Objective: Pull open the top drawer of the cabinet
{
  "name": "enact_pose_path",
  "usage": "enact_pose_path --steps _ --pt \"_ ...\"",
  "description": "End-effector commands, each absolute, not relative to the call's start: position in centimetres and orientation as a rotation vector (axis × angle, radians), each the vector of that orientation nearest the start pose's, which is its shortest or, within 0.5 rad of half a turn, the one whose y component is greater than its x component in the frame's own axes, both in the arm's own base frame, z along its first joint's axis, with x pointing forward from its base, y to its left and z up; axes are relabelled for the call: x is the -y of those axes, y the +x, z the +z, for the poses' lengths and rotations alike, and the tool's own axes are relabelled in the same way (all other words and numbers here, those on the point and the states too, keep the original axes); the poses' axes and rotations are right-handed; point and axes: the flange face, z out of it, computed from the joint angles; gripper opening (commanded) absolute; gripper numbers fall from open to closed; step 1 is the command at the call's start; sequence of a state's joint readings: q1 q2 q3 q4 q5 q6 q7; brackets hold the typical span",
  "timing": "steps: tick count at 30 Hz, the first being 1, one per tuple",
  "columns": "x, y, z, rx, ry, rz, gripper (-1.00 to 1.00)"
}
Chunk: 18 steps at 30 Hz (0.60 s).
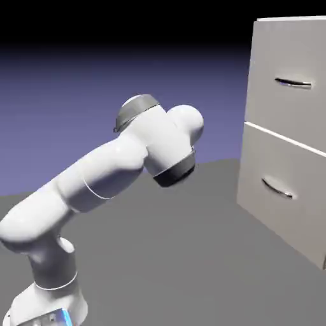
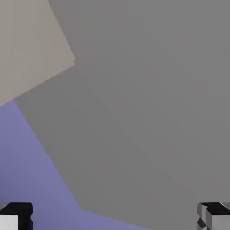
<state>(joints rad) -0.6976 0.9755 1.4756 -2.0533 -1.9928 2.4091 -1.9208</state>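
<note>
1. Clearly, the top drawer fills the upper right of the exterior view, its large flat front level with the cabinet's other surfaces, so it looks closed; the lower drawer sits directly beneath.
2. Best place to take hold: the middle of the slim dark bar handle, right of centre on that front. It bows gently outward, and one finger above and one below should suit it.
3. The handle looks hard and polished, with bright glints on dark metal — probably stiff, and slippery if caught only at the tips.
4. The drawer itself is likely rigid and fairly heavy, though on runners it should slide with a steady, straight pull. A skewed pull might bind it or slip off the bar.
5. The gripper stands wide in the hand view, its blocky grey-and-black fingertips at the lower left and lower right corners, with nothing between them.
6. The white arm, smooth and rounded with dark bands, rises from the exterior view's lower left and ends near the middle, well apart from the cabinet. Reaching the handle comes first.
7. Pale beige, matt and plain, a cabinet corner shows at the hand view's upper left; the grey floor spreads beside it.
</note>
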Motion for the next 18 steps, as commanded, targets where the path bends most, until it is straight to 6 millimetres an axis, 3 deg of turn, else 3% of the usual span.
enact_pose_path --steps 1,6,10,14,18 --pt "-34.1 50.0 37.6 -2.111 -0.668 0.193 0.00" --pt "-31.5 53.4 43.2 -1.890 -0.750 0.071 0.00" --pt "-27.7 56.3 47.7 -1.735 -0.760 -0.068 0.00" --pt "-22.4 59.2 52.0 -1.610 -0.732 -0.239 0.00" --pt "-15.6 61.8 55.9 -1.522 -0.675 -0.438 0.00"
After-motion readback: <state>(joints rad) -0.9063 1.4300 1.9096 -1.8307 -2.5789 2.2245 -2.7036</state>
